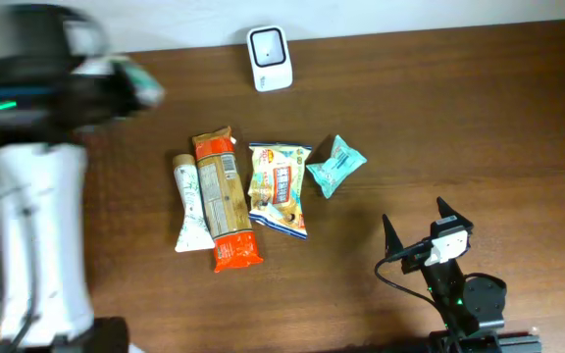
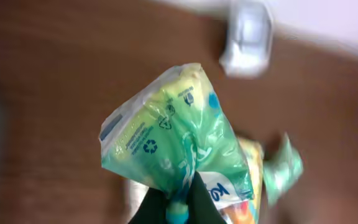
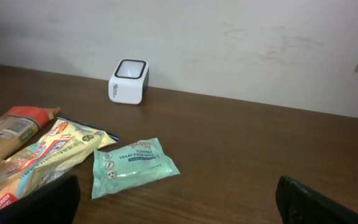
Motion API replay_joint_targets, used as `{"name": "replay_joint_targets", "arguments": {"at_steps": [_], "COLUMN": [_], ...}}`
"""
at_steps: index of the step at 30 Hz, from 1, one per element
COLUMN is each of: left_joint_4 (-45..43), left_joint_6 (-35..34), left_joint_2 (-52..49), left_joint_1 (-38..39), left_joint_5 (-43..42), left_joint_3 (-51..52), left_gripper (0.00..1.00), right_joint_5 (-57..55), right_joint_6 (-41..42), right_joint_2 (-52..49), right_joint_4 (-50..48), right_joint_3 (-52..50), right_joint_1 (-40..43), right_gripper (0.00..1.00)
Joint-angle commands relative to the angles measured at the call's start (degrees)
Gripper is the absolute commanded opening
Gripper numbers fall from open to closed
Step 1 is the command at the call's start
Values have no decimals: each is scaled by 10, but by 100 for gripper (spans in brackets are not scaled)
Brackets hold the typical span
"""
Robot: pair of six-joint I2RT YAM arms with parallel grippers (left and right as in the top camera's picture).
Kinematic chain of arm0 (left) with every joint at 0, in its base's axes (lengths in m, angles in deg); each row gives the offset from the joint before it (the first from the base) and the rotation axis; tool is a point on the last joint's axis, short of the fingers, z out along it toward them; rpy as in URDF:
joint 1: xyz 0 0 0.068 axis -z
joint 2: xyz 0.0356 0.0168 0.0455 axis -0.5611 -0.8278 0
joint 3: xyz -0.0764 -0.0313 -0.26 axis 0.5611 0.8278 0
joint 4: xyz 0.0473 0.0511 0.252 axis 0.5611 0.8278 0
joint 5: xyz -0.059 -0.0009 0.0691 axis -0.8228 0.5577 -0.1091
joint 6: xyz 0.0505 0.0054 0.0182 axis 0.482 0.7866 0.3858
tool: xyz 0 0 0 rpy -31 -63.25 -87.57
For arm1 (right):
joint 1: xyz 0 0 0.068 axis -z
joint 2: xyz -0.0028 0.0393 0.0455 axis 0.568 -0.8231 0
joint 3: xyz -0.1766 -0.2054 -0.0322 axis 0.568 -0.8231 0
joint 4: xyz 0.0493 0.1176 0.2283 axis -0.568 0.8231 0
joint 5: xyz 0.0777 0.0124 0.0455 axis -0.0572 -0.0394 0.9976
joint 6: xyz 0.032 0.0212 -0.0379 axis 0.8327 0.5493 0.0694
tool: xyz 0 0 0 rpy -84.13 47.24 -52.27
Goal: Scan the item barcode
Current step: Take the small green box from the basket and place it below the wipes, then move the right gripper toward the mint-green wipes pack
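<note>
My left gripper (image 2: 178,210) is shut on the sealed edge of a green and yellow packet (image 2: 173,134), which fills the middle of the left wrist view with its recycling marks showing. No barcode shows on that face. In the overhead view the left gripper (image 1: 126,86) is a blur at the far left, held up above the table with the green packet (image 1: 145,88). The white scanner (image 1: 268,57) stands at the back centre, also seen as the scanner (image 2: 247,40) and the scanner (image 3: 129,81). My right gripper (image 1: 415,218) stands open near the front right, nothing between its fingers.
In a row mid-table lie a white tube (image 1: 192,201), an orange-red packet (image 1: 224,196), a yellow snack bag (image 1: 278,186) and a teal wipes pack (image 1: 334,165). The wipes pack (image 3: 132,165) lies just ahead of the right gripper (image 3: 179,205).
</note>
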Motion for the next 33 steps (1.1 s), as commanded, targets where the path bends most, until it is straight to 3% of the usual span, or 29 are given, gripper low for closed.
{"name": "replay_joint_targets", "arguments": {"at_steps": [1,4,8,9,10,11,13,15,17,21,22,24,27,28,33], "left_joint_4": [-48,-135,-157,-161,-164,-164,-163,-150,-100,-44,-38,-34,-26,-26,-7], "left_joint_6": [13,-4,-21,-21,-21,-21,-21,-17,37,184,208,212,212,212,212], "left_joint_2": [-65,-156,-210,-210,-210,-210,-205,-181,-124,4,20,39,38,38,38], "left_joint_1": [163,298,381,391,397,396,382,350,282,54,9,-80,-131,-146,-170], "left_joint_5": [-6,-26,-33,-32,-24,-20,-20,-20,-19,-17,8,117,129,129,131], "left_joint_3": [104,169,169,170,170,170,162,131,70,37,37,37,37,37,37], "left_gripper": [0,0,0,10,42,63,67,69,70,82,82,92,94,99,99], "right_joint_5": [3,3,3,3,3,3,3,3,3,3,3,3,3,3,3], "right_joint_6": [6,6,6,6,6,6,6,6,6,6,6,6,6,6,6], "right_joint_2": [3,3,3,3,3,3,3,3,3,3,3,3,3,3,3], "right_joint_4": [3,3,3,3,3,3,3,3,3,3,3,3,3,3,3], "right_joint_3": [-3,-3,-3,-3,-3,-3,-3,-3,-3,-3,-3,-3,-3,-3,-3], "right_joint_1": [-4,-4,-4,-4,-4,-4,-4,-4,-4,-4,-4,-4,-4,-4,-4], "right_gripper": [99,99,99,99,99,99,99,99,99,99,99,99,99,99,99]}}
